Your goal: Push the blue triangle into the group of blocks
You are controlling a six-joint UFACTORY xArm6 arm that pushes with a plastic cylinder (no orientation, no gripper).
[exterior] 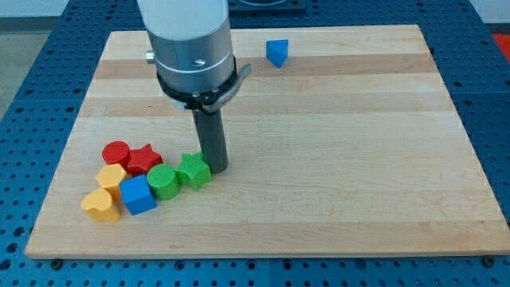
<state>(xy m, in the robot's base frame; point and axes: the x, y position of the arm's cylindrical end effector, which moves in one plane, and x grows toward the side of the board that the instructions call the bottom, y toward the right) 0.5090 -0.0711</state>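
The blue triangle lies alone near the view's top, right of the arm. The group of blocks sits at the lower left: a red cylinder, a red star, a yellow block, a yellow heart, a blue cube, a green cylinder and a green star. My tip rests on the board just right of the green star, touching or nearly touching it. The blue triangle is far from my tip, up and to the right.
The wooden board lies on a blue perforated table. The arm's grey body hangs over the board's upper left and hides part of it.
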